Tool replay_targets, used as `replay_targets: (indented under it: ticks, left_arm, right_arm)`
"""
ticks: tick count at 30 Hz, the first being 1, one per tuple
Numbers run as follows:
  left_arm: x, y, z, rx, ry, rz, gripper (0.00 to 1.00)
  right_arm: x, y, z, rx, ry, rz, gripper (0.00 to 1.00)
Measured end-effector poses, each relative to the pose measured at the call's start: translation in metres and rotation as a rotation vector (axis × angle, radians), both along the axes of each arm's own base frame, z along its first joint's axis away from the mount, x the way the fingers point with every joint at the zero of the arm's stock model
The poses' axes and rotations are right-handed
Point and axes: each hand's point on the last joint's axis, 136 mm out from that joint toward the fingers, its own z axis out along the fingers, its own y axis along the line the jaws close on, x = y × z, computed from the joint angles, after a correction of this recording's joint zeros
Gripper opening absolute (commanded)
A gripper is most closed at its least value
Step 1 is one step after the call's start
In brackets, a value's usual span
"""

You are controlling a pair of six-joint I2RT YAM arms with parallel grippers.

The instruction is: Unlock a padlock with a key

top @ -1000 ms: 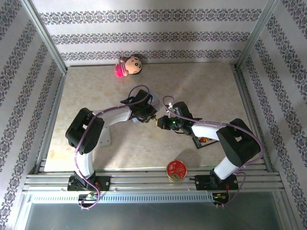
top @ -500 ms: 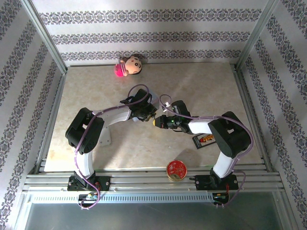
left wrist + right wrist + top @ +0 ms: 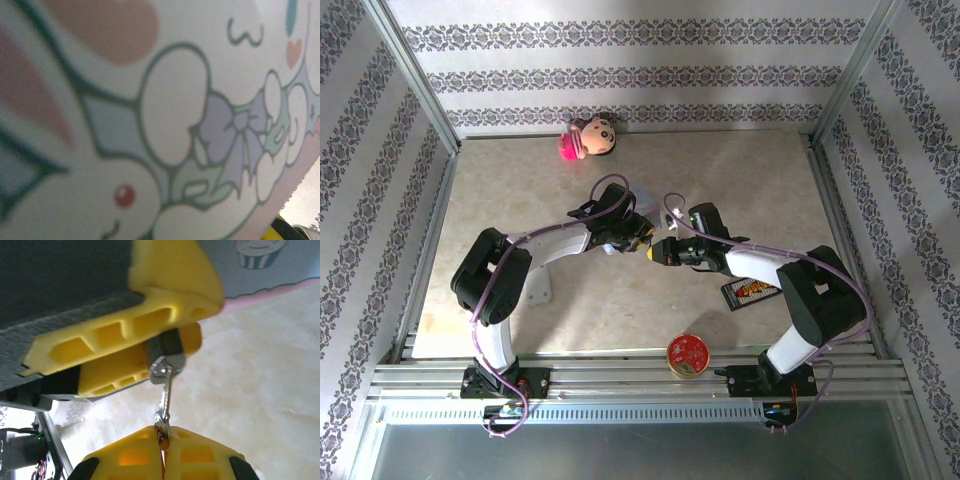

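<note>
My left gripper (image 3: 638, 233) and right gripper (image 3: 658, 250) meet tip to tip at the middle of the table. In the right wrist view, the left gripper's yellow fingers (image 3: 150, 295) are shut on the padlock (image 3: 167, 346), a tiny dark block with a silver keyhole face. The key (image 3: 165, 397), thin and silver, runs from that face down to my right gripper (image 3: 164, 440), which is shut on its head. A pale blue cartoon-printed box (image 3: 165, 110) lies right in front of the left wrist camera, and its corner (image 3: 260, 260) also shows behind the left fingers.
A flat black card with red-yellow print (image 3: 752, 291) lies under the right forearm. A round red tin (image 3: 688, 355) sits at the near edge. A doll toy (image 3: 590, 135) rests by the back wall. Aluminium rails (image 3: 620, 378) border the table.
The right arm's elbow swung in towards the centre and back out. Both grippers have drifted slightly up-right and stay together. Both grips are unchanged.
</note>
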Motion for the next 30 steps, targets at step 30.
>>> replay_targets:
  ticks: [30]
  left_arm:
    - [-0.015,0.001,-0.002,-0.049,0.006,0.038,0.03]
  right_arm:
    - [-0.004,-0.055,0.034,-0.032,-0.264,-0.275,0.00]
